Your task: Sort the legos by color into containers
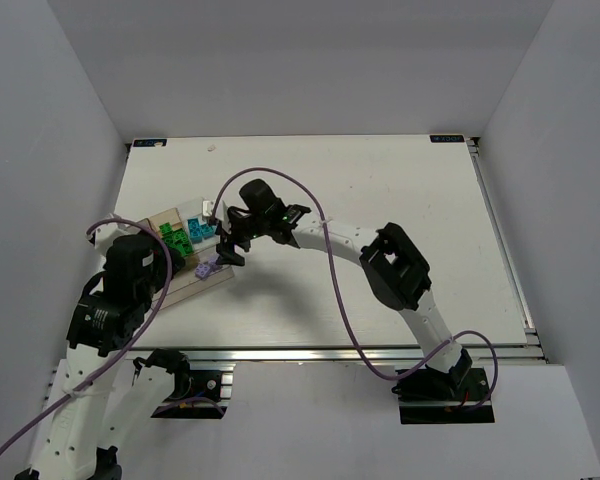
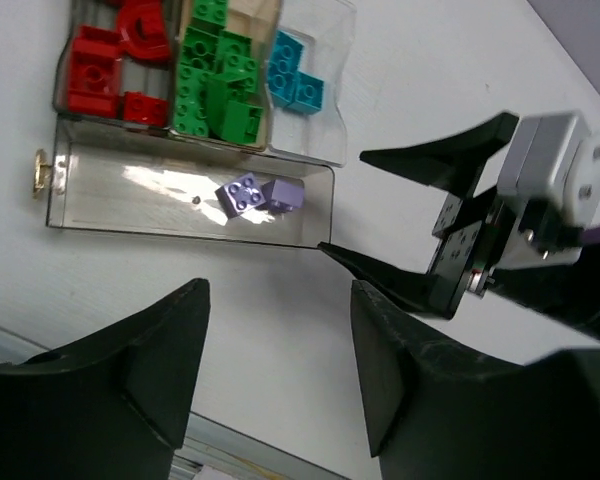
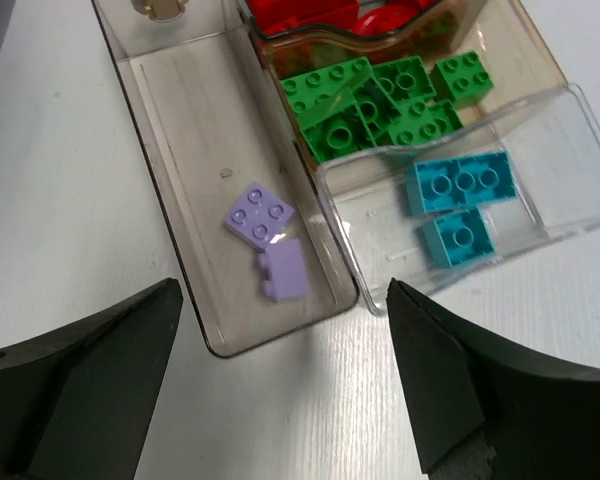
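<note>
**Right gripper [image 3: 282, 290] held wide open and empty over the purple compartment of the clear box [image 3: 170, 150]**

Two purple bricks [image 3: 260, 215] are seen lying in that long compartment, touching each other, directly below the spread jaws. Green bricks [image 3: 380, 95], teal bricks [image 3: 460, 200] and red bricks [image 2: 100, 70] are kept in separate compartments, so that each colour is grouped alone. The left gripper [image 2: 278, 300] is held near the box, open, with nothing gripped, probably to leave room.

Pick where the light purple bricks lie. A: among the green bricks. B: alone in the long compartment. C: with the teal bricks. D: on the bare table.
B: both light purple studded plastic bricks lie in the long compartment of the clear plastic box, no other colour there.
</note>
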You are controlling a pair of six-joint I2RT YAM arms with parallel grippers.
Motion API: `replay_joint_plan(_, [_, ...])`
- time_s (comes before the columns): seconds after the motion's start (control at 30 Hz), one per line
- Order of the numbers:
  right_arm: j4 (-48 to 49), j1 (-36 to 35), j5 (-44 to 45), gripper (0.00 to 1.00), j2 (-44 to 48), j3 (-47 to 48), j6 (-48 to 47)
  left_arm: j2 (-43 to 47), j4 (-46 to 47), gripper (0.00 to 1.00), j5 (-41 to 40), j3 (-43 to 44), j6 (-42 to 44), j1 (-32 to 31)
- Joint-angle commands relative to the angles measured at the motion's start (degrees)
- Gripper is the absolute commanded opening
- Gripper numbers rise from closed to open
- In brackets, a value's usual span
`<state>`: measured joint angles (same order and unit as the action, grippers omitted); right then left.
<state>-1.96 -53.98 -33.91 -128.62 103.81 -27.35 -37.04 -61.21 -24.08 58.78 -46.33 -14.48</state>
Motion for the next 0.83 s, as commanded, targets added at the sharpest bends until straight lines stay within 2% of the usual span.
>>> replay_joint_plan(0.0, [2.7,2.0,3.6,0.89,8.5,0.3,6.3,2.3,7.3,0.67,6.7,-2.1,2.9,-0.4])
replay_joint_plan(0.07, [4.3,4.3,8.0,0.89,14.1,-3.8,11.2,4.0,12.2,0.49,11.7,-4.5,4.6,-0.4])
replay_joint_plan(0.1, [4.0,4.9,12.2,0.89,16.1,-5.1,15.2,4.6,14.1,0.35,13.2,-5.6,4.9,-0.4])
replay_joint_plan(0.17, [-0.7,7.7,17.5,0.89,20.9,-7.5,18.7,5.2,18.4,0.27,16.1,-7.9,6.1,-0.4])
replay_joint_plan(0.2, [-3.4,8.2,20.0,0.89,22.3,-7.7,19.3,5.5,20.0,0.3,18.9,-8.7,6.5,-0.4])
replay_joint_plan(0.23, [-6.0,8.9,20.5,0.89,23.4,-7.7,19.4,5.3,21.6,0.37,20.5,-9.3,7.0,-0.4])
replay_joint_plan(0.27, [-8.5,10.1,21.9,0.89,25.3,-8.3,20.1,5.1,24.4,0.5,22.1,-10.3,7.8,-0.4])
replay_joint_plan(0.33, [-15.1,11.5,27.9,0.89,27.1,-9.1,21.6,3.1,26.9,0.82,27.0,-10.9,8.5,-0.4])
replay_joint_plan(0.37, [-17.1,11.6,29.5,0.89,28.9,-9.6,21.8,2.2,29.0,0.87,28.5,-10.7,9.8,-0.4])
replay_joint_plan(0.47, [-21.3,12.9,35.4,0.89,33.3,-13.4,21.8,-1.9,32.8,0.95,31.7,-10.2,11.3,-0.4])
replay_joint_plan(0.67, [-20.2,16.4,34.5,0.89,42.3,-22.0,22.8,-8.0,40.1,0.98,36.3,-9.7,13.4,-0.4])
replay_joint_plan(0.8, [-15.7,17.6,32.3,0.89,45.9,-27.0,23.3,-10.7,42.3,0.98,38.1,-9.5,14.6,-0.9])
